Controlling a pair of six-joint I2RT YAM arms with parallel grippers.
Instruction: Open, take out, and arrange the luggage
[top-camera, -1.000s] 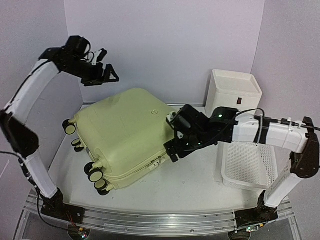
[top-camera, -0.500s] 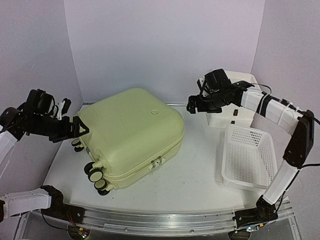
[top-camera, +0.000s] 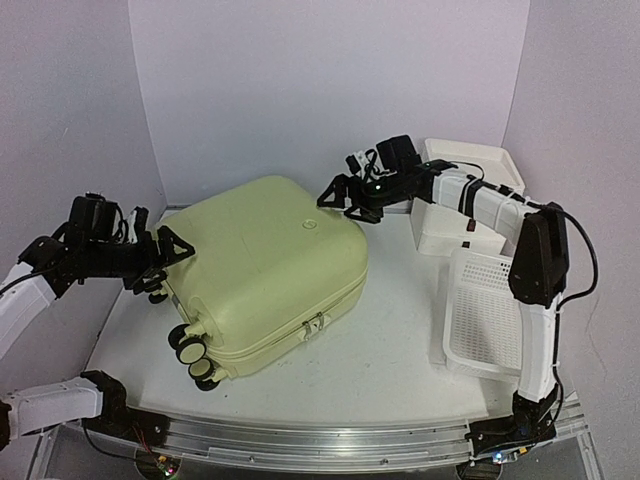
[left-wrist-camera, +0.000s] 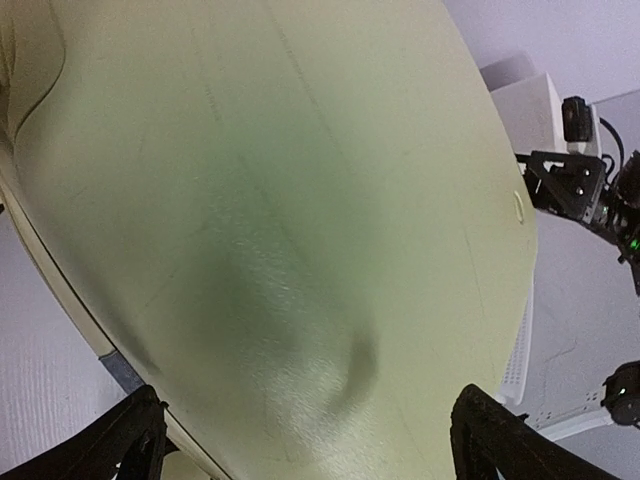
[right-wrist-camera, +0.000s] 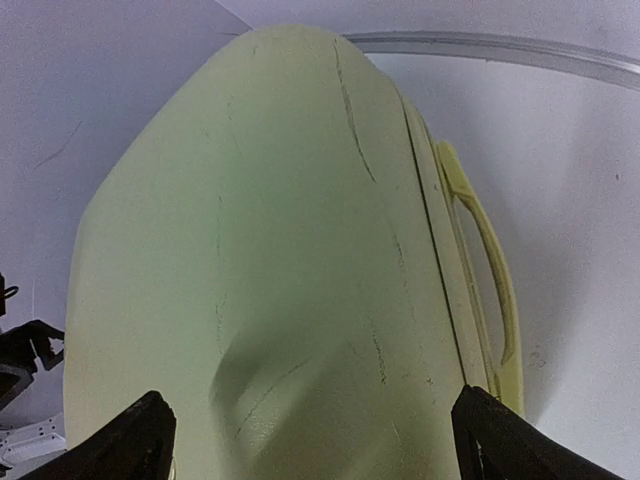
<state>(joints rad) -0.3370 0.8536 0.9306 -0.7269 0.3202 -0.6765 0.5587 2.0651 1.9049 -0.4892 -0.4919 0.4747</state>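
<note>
Two claws had closed in on the luggage (top-camera: 265, 270), unopened and flat left of tabletop (top-camera: 400, 350) centre: left claw (top-camera: 172, 260) at its 9 o'clock edge, right claw (top-camera: 340, 203) at 1 o'clock, both spread apart, gripping nothing. I judged opening not yet begun.

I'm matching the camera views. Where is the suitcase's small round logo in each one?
Top external: logo on the lid, near picture centre.
Left wrist: logo near the shell's right edge.
Right wrist: not visible.
Shared landmark: the pale yellow-green suitcase shell, in all three.
</note>
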